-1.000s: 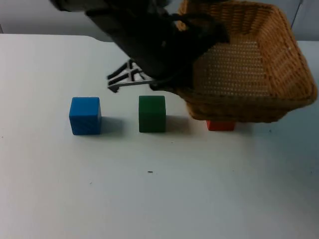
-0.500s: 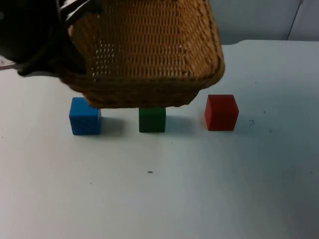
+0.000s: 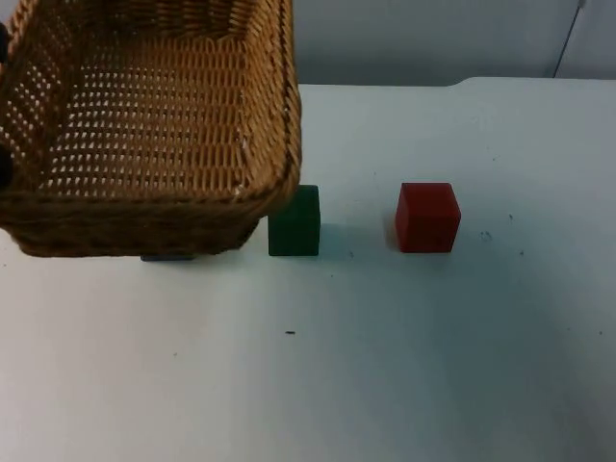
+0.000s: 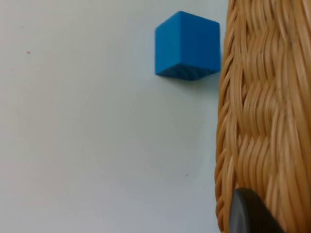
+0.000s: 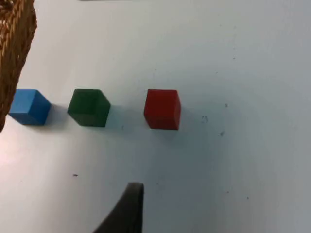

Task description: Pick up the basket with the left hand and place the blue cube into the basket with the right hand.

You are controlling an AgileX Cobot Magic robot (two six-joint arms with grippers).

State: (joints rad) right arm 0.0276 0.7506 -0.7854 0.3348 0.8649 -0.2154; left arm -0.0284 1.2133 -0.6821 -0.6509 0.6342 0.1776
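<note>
Above tabletop (image 3: 433, 366), left tool (image 4: 250, 213) gripping basket (image 3: 144, 125) rim, hanging over blue cube (image 4: 187, 46), presumably readying drop spot; right tool (image 5: 127, 208) waiting near red cube (image 5: 163, 109), empty, open or closed state unclear.

My white bench (image 3: 404, 366) runs back to a grey wall (image 3: 423, 38); small dark specks mark its top, and the light is soft and even.

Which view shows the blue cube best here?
The left wrist view: the blue cube sits unobstructed beside the basket. The right wrist view shows it farther off; in the top view the basket hides nearly all of it.
</note>
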